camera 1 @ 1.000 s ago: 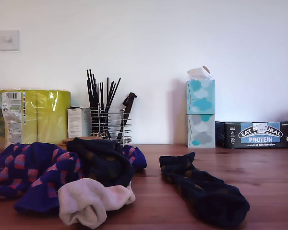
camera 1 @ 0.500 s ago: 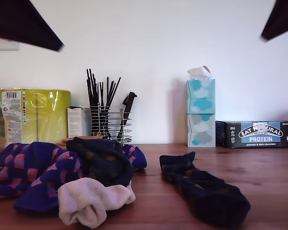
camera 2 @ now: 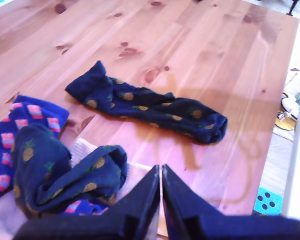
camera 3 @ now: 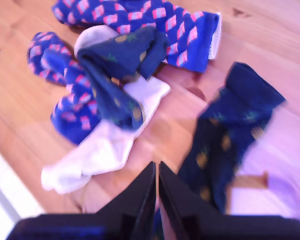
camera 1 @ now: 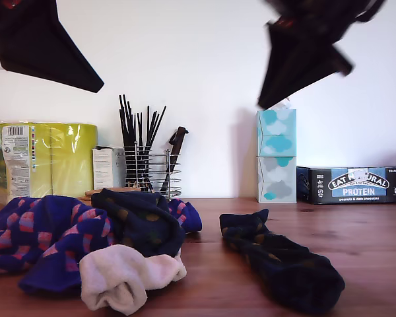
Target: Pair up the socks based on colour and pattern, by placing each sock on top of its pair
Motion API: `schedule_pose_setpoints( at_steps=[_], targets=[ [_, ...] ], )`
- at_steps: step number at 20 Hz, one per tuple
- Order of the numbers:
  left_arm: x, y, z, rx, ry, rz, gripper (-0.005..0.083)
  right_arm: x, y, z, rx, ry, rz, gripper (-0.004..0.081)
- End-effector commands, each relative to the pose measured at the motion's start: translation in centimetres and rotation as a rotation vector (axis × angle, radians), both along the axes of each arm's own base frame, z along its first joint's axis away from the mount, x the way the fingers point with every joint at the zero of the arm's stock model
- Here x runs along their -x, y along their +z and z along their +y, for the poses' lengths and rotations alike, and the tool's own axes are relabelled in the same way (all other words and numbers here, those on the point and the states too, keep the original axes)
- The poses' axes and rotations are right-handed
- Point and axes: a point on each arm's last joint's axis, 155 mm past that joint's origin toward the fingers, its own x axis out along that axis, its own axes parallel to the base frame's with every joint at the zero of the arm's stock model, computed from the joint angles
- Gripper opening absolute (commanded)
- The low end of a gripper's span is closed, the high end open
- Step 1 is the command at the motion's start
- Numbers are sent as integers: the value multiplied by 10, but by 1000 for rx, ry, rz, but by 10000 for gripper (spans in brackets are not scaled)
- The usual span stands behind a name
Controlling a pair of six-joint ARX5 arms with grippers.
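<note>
A wooden surface (camera 1: 369, 231) carries a heap of socks (camera 1: 86, 244) at 8 o'clock in the exterior view: blue checked, navy dotted and cream ones tangled together. A single navy dotted sock (camera 1: 280, 264) lies flat and apart at 5 o'clock. My first gripper (camera 2: 161, 175) and my second gripper (camera 3: 157, 172) hang above, both jaws pressed together on nothing.
</note>
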Motion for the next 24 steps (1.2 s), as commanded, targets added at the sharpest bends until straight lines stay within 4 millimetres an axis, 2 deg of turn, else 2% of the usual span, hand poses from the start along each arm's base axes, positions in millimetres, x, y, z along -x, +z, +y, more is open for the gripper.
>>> schedule_pose_setpoints(
  at_steps=[1,4,6,10,15,20,24],
  targets=[
    [-3,0,8,-11,24,-2,-19,-6,-5,16,-1,8,26,33],
    [-7,4,28,-32,98,-18,-19,-15,-8,42,4,46,38,295],
    [-2,13,39,-28,129,-36,-19,-20,-12,58,8,66,52,366],
    [13,22,49,-24,143,-47,-19,-20,-30,91,50,145,90,573],
    [23,22,52,-29,144,-34,-19,-10,-66,125,151,269,94,601],
    [24,21,53,-32,143,-27,-19,-23,-97,129,240,285,40,601],
    [25,20,53,-34,143,-20,-19,-40,-113,132,280,313,-32,600]
  ],
)
